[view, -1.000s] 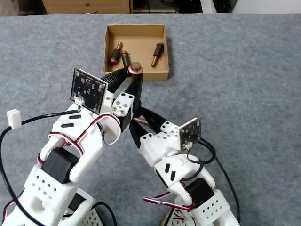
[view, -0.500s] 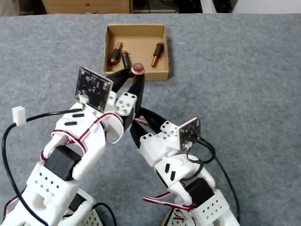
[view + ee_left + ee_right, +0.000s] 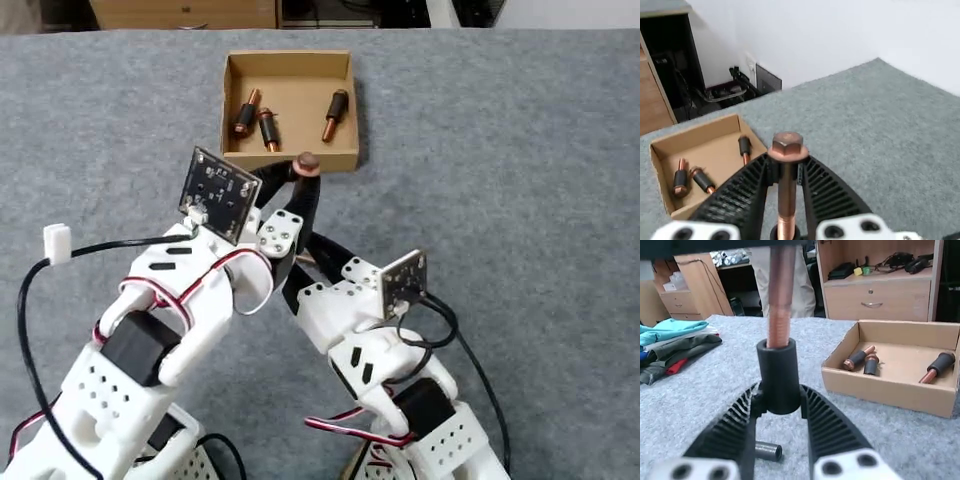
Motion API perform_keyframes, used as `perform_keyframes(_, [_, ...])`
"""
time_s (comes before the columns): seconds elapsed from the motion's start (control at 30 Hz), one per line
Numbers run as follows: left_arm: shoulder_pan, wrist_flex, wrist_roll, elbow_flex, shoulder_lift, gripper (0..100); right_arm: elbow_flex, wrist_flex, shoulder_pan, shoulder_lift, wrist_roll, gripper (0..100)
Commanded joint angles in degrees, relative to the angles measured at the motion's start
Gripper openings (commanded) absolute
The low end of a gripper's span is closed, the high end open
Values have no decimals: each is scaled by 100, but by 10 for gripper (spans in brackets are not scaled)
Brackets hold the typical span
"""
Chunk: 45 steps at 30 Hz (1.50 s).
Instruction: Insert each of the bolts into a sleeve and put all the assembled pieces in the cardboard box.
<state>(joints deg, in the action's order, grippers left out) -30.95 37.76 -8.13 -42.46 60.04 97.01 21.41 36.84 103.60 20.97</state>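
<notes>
1. Our left gripper [image 3: 786,167] is clenched on the bolt [image 3: 786,150] just under its hex head. The shank hangs straight down between the fingers.
2. Our right gripper [image 3: 780,400] is clamped around the black sleeve [image 3: 778,375] and holds it upright, bore facing up.
3. Over the last second the left arm swings away from the front wall of the cardboard box [image 3: 290,62]. This carries the bolt head sideways and back toward the right arm, which stays where it was.
4. That shift brings the bolt into line over the sleeve. In the right wrist view the copper shank now meets the sleeve's mouth and seems to be entering it. We cannot tell how deep it sits.
5. We judge the insertion to be under way, not finished, since most of the shank stands above the sleeve.
6. Three assembled pieces [image 3: 334,115] already lie in the box. A spare sleeve [image 3: 767,451] lies on the grey mat [image 3: 500,150] near the right gripper, so more work likely remains after this pair goes in.
</notes>
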Motion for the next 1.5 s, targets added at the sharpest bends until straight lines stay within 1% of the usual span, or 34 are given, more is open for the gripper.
perform_keyframes(0.0, [237, 334, 62, 62, 48, 19, -13, -167, 48, 312, 26, 2])
perform_keyframes(0.13, [501, 484, 62, 44, 48, 19, -13, -167, 48, 312, 26, 2])
perform_keyframes(0.3, [466, 1099, 62, 105, 48, 30, -13, -167, 48, 312, 26, 2])
perform_keyframes(0.43, [378, 1644, 70, 290, 40, 164, -13, -158, 48, 312, 26, 2])
perform_keyframes(0.47, [378, 1793, 149, 404, -4, 180, -13, -158, 48, 312, 26, 2])
perform_keyframes(0.6, [510, 2022, 510, 607, -22, 194, -13, -158, 48, 312, 26, 2])
perform_keyframes(0.67, [536, 2101, 536, 607, -22, 210, -13, -158, 48, 312, 26, 2])
perform_keyframes(0.77, [527, 2444, 527, 721, -22, 222, -13, -158, 48, 312, 26, 2])
perform_keyframes(0.83, [563, 2629, 527, 923, -22, 226, -13, -141, 48, 312, 26, 2])
perform_keyframes(0.97, [571, 3174, 501, 1749, -22, 220, -189, 273, 4, 312, 26, 2])
perform_keyframes(1.03, [571, 3569, 501, 2207, -22, 220, -453, 404, -215, 312, 26, 2])
perform_keyframes(1.1, [607, 3903, 501, 2585, -13, 219, -804, 422, -585, 295, 9, 2])
perform_keyframes(1.13, [730, 4035, 501, 2743, 13, 215, -971, 422, -752, 259, -88, 2])
perform_keyframes(1.2, [1143, 4149, 501, 2971, 22, 174, -1270, 396, -998, 31, -316, 2])
perform_keyframes(1.3, [1996, 4132, 501, 3007, 40, 74, -1851, 220, -1095, -646, -360, 2])
perform_keyframes(1.37, [2585, 4132, 492, 2857, 31, 12, -2264, -114, -1095, -1288, -360, 2])
perform_keyframes(1.47, [3323, 4149, 484, 2426, 48, 28, -2844, -668, -1130, -2519, -369, 2])
